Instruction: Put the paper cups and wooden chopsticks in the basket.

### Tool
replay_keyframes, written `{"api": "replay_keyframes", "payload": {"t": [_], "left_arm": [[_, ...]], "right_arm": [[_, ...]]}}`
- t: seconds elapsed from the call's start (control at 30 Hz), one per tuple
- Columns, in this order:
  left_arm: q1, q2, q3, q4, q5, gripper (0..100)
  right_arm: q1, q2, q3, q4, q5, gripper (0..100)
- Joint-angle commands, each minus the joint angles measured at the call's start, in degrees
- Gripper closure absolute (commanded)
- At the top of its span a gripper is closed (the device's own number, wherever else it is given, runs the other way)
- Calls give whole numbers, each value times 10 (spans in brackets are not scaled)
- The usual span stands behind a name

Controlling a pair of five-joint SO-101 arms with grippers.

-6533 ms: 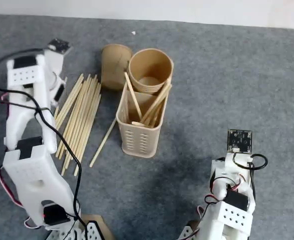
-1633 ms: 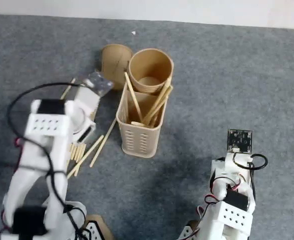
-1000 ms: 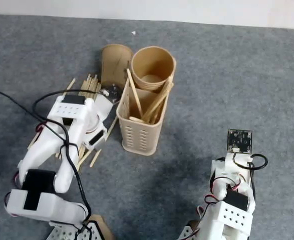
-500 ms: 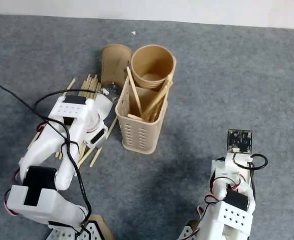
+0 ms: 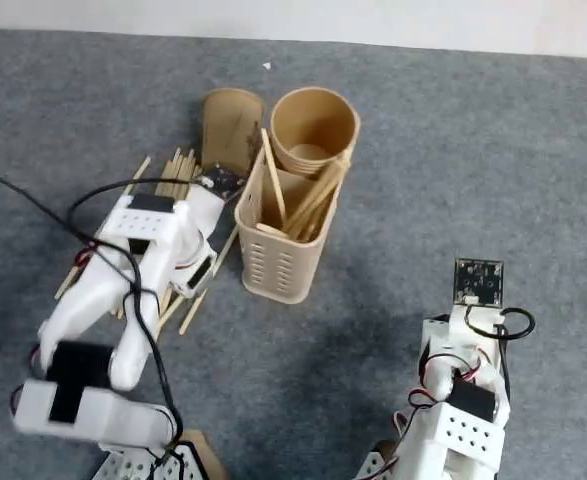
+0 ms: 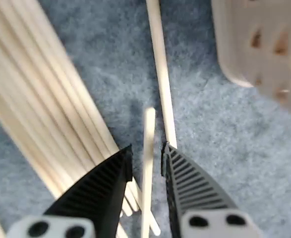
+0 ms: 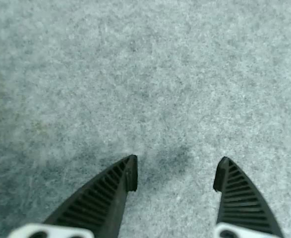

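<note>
Open around one chopstick (image 6: pixel 148 131) pointing straight out past its tips, left pincer (image 6: pixel 146 151) sits beside the basket (image 6: pixel 264 49); right pincer (image 7: pixel 176 171) gapes.

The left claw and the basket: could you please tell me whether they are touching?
Apart. In the left wrist view, a strip of bare carpet lies between the left claw and the basket wall.
</note>
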Motion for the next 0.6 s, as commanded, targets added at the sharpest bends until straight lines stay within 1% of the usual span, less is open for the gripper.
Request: {"api": "replay_keyframes", "payload": {"t": [0.0,0.1,0.17,0.27,0.33,0.43,0.5,0.57], "left_arm": [[-7,-79,6,0,40,870],[-17,-141,5,0,63,870],[-31,-176,-1,-1,67,870],[-80,-193,-54,-1,65,870],[-122,-169,-106,4,58,867],[-169,-91,-173,6,25,825],[-185,-25,-215,16,6,811],[-188,44,-260,26,-33,811]], "right_arm": [[-7,-7,18,-10,4,738],[-7,-7,18,-10,4,738],[-7,-7,18,-10,4,738],[-7,-7,18,-10,4,738],[-7,-7,18,-10,4,738],[-7,-7,18,-10,4,738],[-7,-7,18,-10,4,738],[-7,-7,18,-10,4,738]]}}
